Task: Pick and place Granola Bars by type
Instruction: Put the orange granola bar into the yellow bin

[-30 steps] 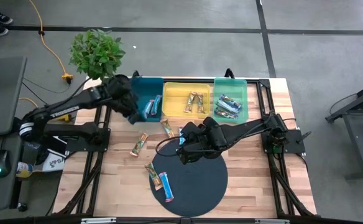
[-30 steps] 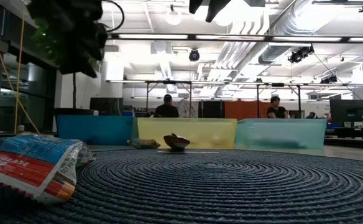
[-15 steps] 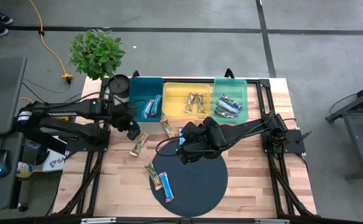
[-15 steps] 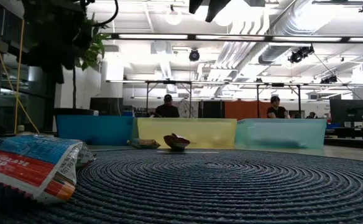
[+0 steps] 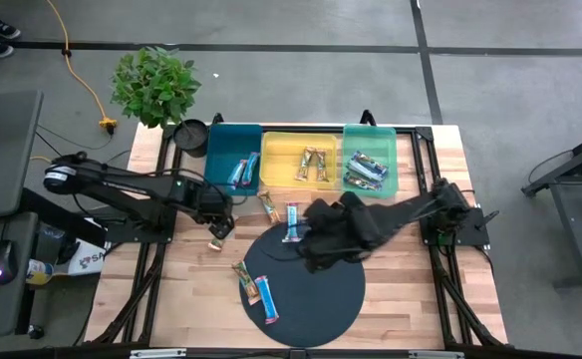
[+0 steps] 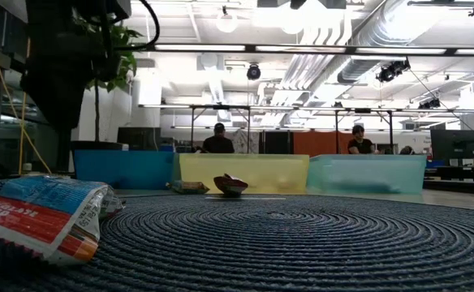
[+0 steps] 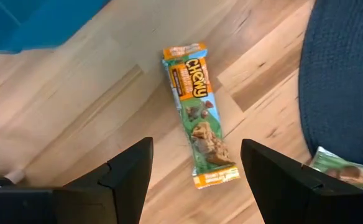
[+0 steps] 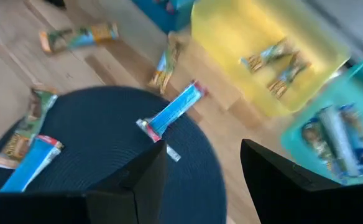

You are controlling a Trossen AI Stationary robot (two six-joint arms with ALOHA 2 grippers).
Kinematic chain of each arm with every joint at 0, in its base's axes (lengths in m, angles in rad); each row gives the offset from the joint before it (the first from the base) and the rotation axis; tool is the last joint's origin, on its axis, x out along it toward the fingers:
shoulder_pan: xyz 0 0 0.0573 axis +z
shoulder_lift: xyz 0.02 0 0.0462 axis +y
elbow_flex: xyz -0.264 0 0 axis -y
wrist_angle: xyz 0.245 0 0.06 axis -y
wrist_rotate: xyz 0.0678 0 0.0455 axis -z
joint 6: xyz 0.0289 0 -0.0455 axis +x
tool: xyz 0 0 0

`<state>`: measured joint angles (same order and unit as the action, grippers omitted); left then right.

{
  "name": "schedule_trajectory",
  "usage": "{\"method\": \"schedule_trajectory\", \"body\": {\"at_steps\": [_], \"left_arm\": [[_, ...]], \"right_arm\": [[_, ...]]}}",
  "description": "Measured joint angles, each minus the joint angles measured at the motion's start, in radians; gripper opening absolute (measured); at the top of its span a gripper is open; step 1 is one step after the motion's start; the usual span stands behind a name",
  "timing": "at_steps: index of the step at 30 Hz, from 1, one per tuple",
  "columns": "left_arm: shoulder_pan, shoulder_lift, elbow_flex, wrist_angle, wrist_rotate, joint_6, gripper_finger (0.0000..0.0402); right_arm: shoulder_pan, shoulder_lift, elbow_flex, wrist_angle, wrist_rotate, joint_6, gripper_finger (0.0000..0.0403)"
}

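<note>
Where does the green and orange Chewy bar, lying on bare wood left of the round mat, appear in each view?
High view: Chewy bar on wood, at the left gripper.
Low view: cannot tell.
Left wrist view: on wood ahead of the open fingers.
Right wrist view: on wood beyond the mat.
Shared landmark: round dark mat.

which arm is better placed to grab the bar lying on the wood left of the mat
Left. The left end effector hangs open right over that green-and-orange bar, with a finger on either side of it. The right end effector is open too, but sits over the mat, nearer the blue bar.
</note>
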<state>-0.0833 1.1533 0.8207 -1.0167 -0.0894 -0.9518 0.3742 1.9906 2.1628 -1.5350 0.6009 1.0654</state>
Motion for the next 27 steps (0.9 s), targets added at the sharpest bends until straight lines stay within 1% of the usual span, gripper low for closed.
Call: {"method": "schedule_trajectory", "body": {"at_steps": [4,9,12,14,16,19,21,23,27], "left_arm": [[-0.011,0.034,-0.008,0.052,-0.005,0.005,0.0241],[-0.009,0.033,-0.121,0.221,0.057,-0.011,0.0241],[-0.009,0.033,-0.179,0.233,0.075,-0.039,0.0241],[-0.009,0.031,-0.194,0.233,0.080,-0.048,0.0241],[-0.009,0.015,-0.196,0.234,0.079,-0.048,0.0241],[-0.009,-0.007,-0.196,0.262,0.075,-0.060,0.0241],[-0.009,-0.027,-0.196,0.269,0.064,-0.077,0.0241],[-0.009,-0.040,-0.196,0.266,0.056,-0.091,0.0241],[-0.009,-0.058,-0.196,0.265,0.054,-0.100,0.0241]], "right_arm": [[0.074,-0.071,0.000,-0.033,0.134,0.045,0.0191],[0.141,-0.150,0.000,-0.035,0.262,0.064,0.0191],[0.153,-0.184,-0.018,-0.032,0.310,0.050,0.0191],[0.153,-0.221,-0.081,-0.023,0.328,0.049,0.0191],[0.152,-0.278,-0.186,0.010,0.333,0.067,0.0191],[0.163,-0.416,-0.431,0.162,0.348,0.111,0.0191],[0.177,-0.532,-0.630,0.353,0.360,0.105,0.0191],[0.186,-0.651,-0.822,0.556,0.361,0.064,0.0191],[0.160,-0.857,-1.132,0.963,0.316,-0.095,0.0191]]}}
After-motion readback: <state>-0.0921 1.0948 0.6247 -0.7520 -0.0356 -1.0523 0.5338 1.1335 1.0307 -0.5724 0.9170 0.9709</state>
